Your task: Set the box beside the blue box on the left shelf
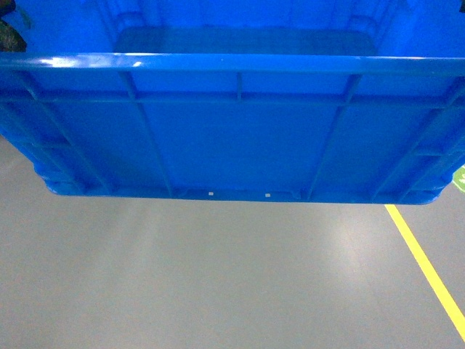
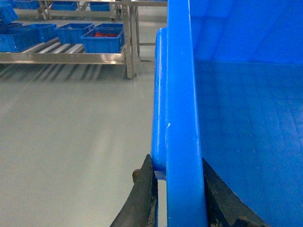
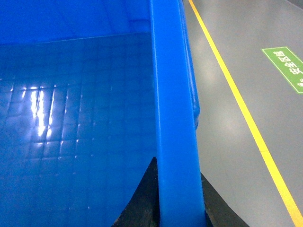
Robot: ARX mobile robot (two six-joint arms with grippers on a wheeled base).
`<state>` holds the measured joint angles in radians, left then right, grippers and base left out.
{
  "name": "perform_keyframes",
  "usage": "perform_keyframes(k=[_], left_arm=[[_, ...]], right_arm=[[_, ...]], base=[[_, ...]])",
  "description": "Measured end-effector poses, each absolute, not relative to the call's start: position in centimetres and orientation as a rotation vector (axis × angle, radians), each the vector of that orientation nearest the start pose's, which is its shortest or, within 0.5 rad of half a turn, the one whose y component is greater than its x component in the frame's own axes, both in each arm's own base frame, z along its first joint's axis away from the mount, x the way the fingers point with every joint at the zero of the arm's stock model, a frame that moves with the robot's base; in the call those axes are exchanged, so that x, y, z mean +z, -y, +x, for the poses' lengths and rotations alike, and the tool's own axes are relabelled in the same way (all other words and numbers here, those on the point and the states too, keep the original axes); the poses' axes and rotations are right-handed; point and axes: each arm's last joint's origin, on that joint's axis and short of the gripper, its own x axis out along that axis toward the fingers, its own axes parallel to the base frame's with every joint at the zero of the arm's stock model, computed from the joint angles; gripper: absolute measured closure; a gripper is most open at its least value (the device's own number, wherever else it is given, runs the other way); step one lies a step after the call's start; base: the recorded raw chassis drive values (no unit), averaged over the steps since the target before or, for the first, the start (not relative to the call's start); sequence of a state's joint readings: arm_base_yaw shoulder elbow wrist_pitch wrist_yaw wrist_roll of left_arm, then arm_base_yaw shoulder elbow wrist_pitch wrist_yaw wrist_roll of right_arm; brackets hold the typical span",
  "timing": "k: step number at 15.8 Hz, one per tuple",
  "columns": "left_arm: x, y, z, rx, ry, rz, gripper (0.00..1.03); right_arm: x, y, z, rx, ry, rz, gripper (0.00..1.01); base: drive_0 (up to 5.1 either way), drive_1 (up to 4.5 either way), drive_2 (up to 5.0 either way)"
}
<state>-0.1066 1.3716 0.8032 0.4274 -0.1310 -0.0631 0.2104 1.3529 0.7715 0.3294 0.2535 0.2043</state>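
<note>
Box (image 1: pixel 232 131) held up off grey floor (image 1: pixel 218 276), filling upper head view, ribbed side wall toward camera. Left gripper (image 2: pixel 176 198) clamped on box's left rim, one finger outside wall, one inside. Right gripper (image 3: pixel 176 198) clamped on right rim likewise. Left shelf (image 2: pixel 61 56) well apart, at far left of left wrist view, carrying small blue bins (image 2: pixel 102 40). Yellow line (image 3: pixel 236 99) on floor right of box; green floor sign (image 3: pixel 286 66) bears white characters, not readable.
</note>
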Motion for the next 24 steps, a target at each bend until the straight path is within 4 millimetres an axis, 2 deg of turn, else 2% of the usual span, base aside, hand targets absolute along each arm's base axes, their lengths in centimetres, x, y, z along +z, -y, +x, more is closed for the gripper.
perform_keyframes(k=[24], left_arm=[[26.71,2.84,30.06,0.029,-0.14,-0.047,0.89]], right_arm=[[25.28,-5.42,28.84,-0.068,-0.241,0.145,0.93]], base=[[-0.1,4.15,-4.3]])
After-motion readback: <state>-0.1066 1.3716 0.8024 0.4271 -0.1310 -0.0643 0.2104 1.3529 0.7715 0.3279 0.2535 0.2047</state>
